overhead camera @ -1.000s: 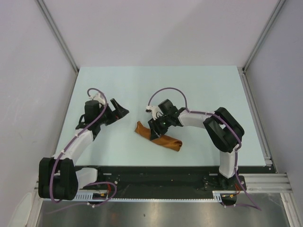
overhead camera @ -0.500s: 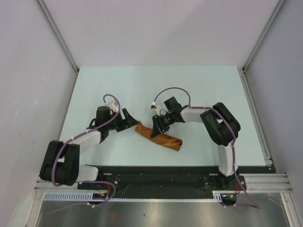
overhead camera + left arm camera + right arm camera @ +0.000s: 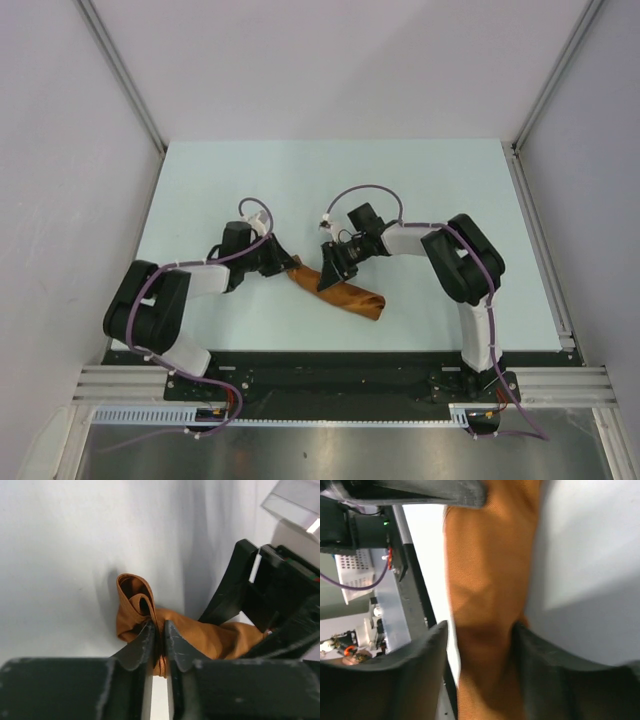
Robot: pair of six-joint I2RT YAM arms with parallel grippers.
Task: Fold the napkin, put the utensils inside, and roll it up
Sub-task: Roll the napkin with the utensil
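Fingers of the left gripper (image 3: 158,630) are pressed together on the left end of the napkin (image 3: 210,637), pinching a fold of the rust-brown fabric just below the open curl of the roll. Seen from above, this gripper sits low on the pale table (image 3: 200,180) at the roll's left tip, and its arm is bent back toward the near-left corner. The napkin lies as a rolled bundle near the middle of the table, slanting from upper left to lower right, with its right end free. Just right of the pinch, the right gripper (image 3: 328,277) is set over the roll, left of its middle. In its wrist view the 2 fingers (image 3: 422,660) stand spread, 1 on each side of the napkin. The right-hand one touches the fabric, and a thin strip of table shows beside the other.
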